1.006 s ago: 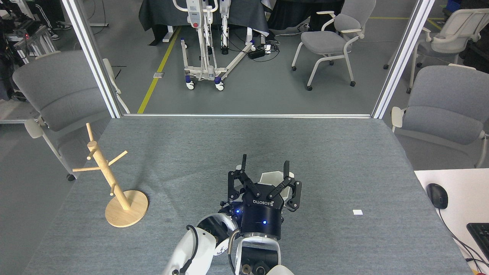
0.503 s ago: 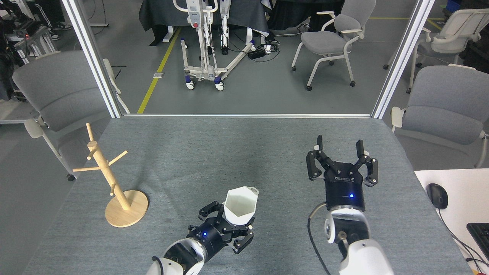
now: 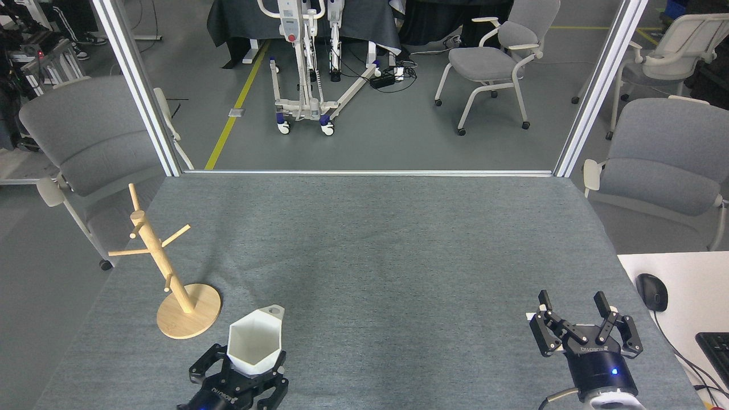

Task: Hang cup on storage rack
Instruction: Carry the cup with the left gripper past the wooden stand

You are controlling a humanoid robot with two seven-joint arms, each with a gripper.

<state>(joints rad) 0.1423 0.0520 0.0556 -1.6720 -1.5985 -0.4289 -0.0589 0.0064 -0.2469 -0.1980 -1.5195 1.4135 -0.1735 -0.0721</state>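
At lower left of the frame, the left gripper [image 3: 242,370] clasps the white cup [image 3: 254,343] upright, just beside the storage rack [image 3: 165,273]; at lower right, the right gripper [image 3: 575,307] hangs spread wide, empty.

At about seven o'clock on the grey table [image 3: 370,239], the left gripper [image 3: 238,376] holds the white cup [image 3: 254,340] upright, mouth up, fingers closed against its lower sides, the handle tab with its hole pointing toward one o'clock. The wooden rack [image 3: 165,273] stands just beside it toward ten o'clock, on its round base and apart from the cup, none of its pegs carrying anything. At five o'clock the right gripper [image 3: 576,319] sits with its fingers spread and nothing between them, apparently covering most of a small white tag [image 3: 531,315].
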